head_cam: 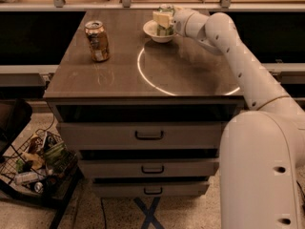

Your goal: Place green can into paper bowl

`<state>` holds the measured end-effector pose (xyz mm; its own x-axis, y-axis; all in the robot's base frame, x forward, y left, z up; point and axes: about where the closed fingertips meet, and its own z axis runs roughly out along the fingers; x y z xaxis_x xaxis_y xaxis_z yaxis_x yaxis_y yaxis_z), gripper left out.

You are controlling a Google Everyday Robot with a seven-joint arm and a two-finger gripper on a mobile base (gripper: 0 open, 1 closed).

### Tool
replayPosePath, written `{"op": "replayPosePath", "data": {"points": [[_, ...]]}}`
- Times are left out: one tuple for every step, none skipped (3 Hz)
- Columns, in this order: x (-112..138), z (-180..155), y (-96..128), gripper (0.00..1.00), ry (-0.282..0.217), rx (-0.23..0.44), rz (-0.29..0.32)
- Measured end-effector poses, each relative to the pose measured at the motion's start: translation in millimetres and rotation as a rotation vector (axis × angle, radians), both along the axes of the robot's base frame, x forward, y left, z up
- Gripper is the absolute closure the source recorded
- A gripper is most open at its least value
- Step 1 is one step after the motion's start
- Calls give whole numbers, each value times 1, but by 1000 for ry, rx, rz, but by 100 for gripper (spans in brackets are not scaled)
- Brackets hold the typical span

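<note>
The tool (164,21), at the far side of the table (119,75), covers the middle of the green can (166,8), hiding its label. The can's foot and the far rim of the paper bowl (151,31) are out of sight; whether the can rests in the bowl is unclear. The robot's body (262,175) is cut off at right and bottom. The clutter in the floor basket (33,168) is too jumbled to name.

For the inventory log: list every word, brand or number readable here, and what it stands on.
Nothing reads clearly.
Green can, by the claw at the paper bowl: label too blurred.
Orange-brown can: print too blurred.
Packets in the floor basket: too small.
</note>
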<state>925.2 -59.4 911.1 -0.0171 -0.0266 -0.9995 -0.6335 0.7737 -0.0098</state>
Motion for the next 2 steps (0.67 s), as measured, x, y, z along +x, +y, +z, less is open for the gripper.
{"op": "replayPosePath", "data": {"points": [[0,-1,3,7,1,0,4],[0,-2,6,0,2,1,7]]}}
